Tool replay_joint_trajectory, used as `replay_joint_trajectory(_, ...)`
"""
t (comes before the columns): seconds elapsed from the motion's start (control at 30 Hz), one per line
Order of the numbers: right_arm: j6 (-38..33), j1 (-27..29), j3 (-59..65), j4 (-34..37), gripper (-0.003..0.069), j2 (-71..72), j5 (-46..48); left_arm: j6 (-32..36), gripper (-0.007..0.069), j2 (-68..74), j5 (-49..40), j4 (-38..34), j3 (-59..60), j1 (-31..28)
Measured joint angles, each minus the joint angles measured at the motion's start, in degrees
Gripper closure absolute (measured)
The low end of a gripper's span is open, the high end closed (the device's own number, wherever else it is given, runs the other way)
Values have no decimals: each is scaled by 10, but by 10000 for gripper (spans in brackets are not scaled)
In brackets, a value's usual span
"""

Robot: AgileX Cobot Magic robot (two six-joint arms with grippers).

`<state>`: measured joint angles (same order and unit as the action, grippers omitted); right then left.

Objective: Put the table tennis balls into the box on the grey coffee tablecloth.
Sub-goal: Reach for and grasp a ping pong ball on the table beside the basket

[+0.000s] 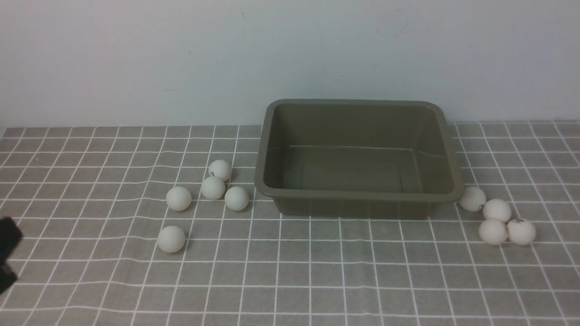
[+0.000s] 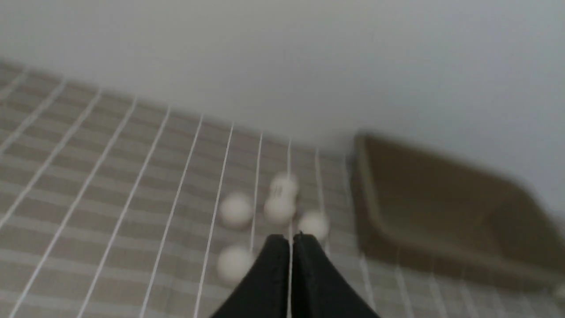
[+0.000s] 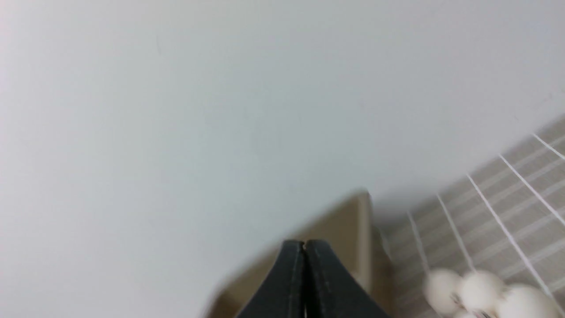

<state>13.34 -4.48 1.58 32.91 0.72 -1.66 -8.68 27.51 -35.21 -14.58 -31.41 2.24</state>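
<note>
While one box (image 1: pixel 358 195) sits empty, nine balls (image 1: pixel 178 198)

My front view is sharp and evenly lit, soft and a little dim, with faint shadows beside the balls (image 1: pixel 213 188) and a mild sheen inside the box (image 1: pixel 358 195). Both wrist views are smeared with blur, so balls and cloth (image 2: pixel 88 198) go soft.

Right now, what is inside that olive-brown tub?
Nothing visible: the box shows a bare floor. Nine table tennis balls lie outside on the grey coffee tablecloth. Its near wall hides some floor.
</note>
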Motion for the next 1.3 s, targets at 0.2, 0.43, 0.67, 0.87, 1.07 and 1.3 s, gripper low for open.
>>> replay_joint_trajectory(0.2, 5, 0, 0, 52, 668, 0, -74, 108, 629, 233, -125, -4, -81, 0)
replay_joint_trajectory(0.43, -36, 0, -149, 0, 668, -59, 156, 184, 629, 465, -111, -24, -148, 0)
replay_joint_trajectory(0.67, -79, 0, -399, -159, 668, -293, 475, 229, 580, 582, -106, -44, -220, 0)
replay_joint_trajectory(0.87, -79, 0, -516, -226, 668, -449, 613, 281, 344, 633, -26, -89, -230, 20)
replay_joint_trajectory(1.07, -79, 0, -522, -224, 668, -479, 614, 287, 103, 704, 51, -100, -231, 43)
replay_joint_trajectory(1.3, -79, 0, -522, -231, 668, -479, 609, 286, 170, 789, 73, -101, -264, 45)
